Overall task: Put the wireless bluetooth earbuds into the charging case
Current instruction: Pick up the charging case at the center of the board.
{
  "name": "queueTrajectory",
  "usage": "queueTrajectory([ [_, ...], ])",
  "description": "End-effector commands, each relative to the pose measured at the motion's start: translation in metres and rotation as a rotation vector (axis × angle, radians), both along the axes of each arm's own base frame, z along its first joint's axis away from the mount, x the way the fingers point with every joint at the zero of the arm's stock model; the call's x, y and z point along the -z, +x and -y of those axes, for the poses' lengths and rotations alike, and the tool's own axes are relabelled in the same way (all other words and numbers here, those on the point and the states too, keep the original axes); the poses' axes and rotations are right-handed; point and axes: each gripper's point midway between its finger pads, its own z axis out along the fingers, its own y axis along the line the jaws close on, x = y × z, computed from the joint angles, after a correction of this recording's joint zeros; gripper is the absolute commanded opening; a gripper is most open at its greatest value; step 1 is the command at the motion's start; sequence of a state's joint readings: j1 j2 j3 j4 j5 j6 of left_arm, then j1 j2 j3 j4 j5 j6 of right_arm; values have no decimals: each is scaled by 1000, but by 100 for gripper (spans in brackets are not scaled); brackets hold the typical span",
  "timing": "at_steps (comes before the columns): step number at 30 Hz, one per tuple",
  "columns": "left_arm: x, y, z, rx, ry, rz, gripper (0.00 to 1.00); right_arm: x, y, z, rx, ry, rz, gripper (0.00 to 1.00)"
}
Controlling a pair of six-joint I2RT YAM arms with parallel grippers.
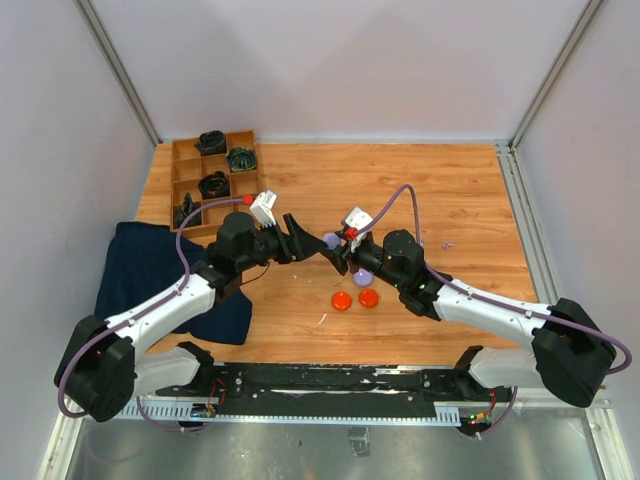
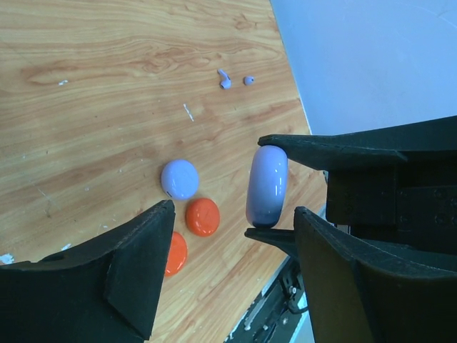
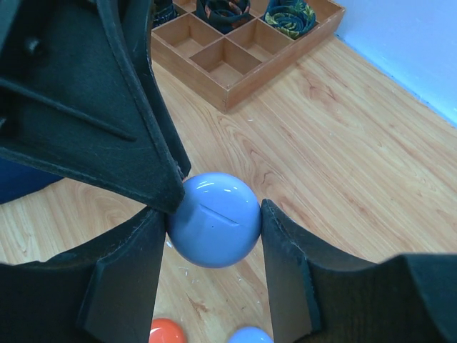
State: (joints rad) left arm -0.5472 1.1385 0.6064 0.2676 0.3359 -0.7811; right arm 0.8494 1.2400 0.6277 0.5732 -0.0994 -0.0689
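— What do the jaws grip?
— The right jaws, half closed, clamp a glossy lavender round plastic case (image 3: 214,229). The left jaws gape around it, one finger (image 3: 143,143) touching its edge.
— And the earbuds?
— The tiny lavender stemmed earbuds (image 2: 225,78) lie on the wooden surface (image 2: 107,93), well apart from both and hard to make out. Farther off is a compartmented wooden tray (image 3: 235,93).

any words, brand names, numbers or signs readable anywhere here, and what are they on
No text can be read in any view.
lavender case: plain and glossy, only a seam line.
orange discs: bare.
wooden tray: no label shows.
white wrist blocks: too small to tell if they are marked.
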Motion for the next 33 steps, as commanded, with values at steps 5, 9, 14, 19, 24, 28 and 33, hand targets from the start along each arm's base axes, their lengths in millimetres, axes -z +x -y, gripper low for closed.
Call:
queueTrajectory([
  [5, -17, -2, 16, 80, -38, 52, 68, -14, -8, -14, -58, 36, 57, 45],
  [9, -17, -6, 23, 112, -50, 52, 64, -16, -9, -16, -68, 42, 63, 45],
  [14, -14, -10, 28, 138, -60, 45, 56, -18, -8, -18, -73, 44, 65, 46],
  [19, -13, -12, 31, 155, -71, 40, 48, -21, -7, -19, -70, 50, 74, 46],
  [24, -17, -14, 32, 177, -66, 76, 35, -26, -8, -19, -80, 57, 81, 49],
  [28, -20, -16, 29, 192, -45, 133, 24, -28, -14, -18, -106, 36, 77, 55],
  [33, -23, -16, 27, 210, -1, 206, 22, -34, -21, -9, -135, 13, 70, 64],
])
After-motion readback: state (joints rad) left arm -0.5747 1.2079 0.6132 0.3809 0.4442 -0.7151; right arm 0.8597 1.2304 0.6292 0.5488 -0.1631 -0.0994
